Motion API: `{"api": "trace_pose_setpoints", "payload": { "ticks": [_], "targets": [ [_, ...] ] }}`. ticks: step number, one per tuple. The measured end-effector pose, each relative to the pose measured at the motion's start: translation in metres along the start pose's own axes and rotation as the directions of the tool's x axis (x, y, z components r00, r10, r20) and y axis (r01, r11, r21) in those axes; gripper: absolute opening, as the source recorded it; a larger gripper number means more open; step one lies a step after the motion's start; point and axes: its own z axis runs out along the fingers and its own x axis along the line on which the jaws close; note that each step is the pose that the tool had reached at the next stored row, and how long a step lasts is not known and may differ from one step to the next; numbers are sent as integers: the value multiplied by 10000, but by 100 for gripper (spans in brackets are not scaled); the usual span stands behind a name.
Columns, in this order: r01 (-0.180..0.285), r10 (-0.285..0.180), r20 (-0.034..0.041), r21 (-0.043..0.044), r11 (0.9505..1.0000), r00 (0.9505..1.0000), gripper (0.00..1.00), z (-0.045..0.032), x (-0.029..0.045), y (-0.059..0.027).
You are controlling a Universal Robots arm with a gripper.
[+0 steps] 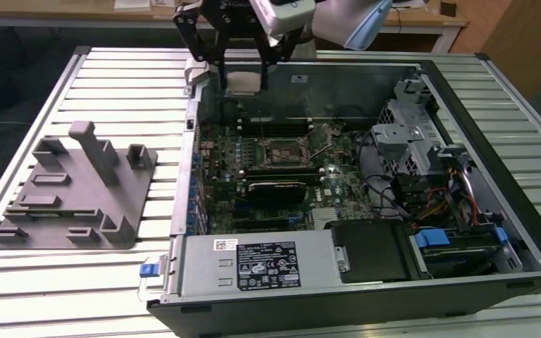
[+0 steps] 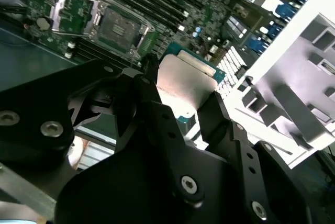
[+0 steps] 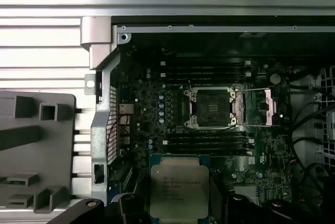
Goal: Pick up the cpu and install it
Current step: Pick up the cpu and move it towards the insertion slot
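Note:
The cpu (image 1: 243,81) is a small flat square chip with a silvery top plate, and it hangs in the air over the back wall of the open computer case (image 1: 496,211). My gripper (image 1: 244,84) is shut on it, one black finger on each side. In the first wrist view the cpu (image 3: 179,188) shows its printed metal top between the fingers (image 3: 131,205). The second wrist view has the cpu (image 2: 186,82) pinched between the fingers (image 2: 152,77). The motherboard socket (image 1: 278,151) (image 3: 210,108) (image 2: 116,25) lies open with its metal frame lifted, below and in front of the chip.
A grey plastic fixture block (image 1: 73,190) (image 3: 31,150) (image 2: 298,93) sits on the slatted metal table (image 1: 110,77) at the exterior view's left of the case. Inside the case are memory slots, a drive cage (image 1: 411,137), cables and a power supply (image 1: 261,264).

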Motion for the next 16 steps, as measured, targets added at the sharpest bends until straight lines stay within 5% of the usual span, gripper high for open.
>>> {"api": "trace_pose_setpoints", "payload": {
  "ticks": [16],
  "targets": [
    [178,-178,-10,-4,9998,9998,55,282,-377,86]
  ]
}}
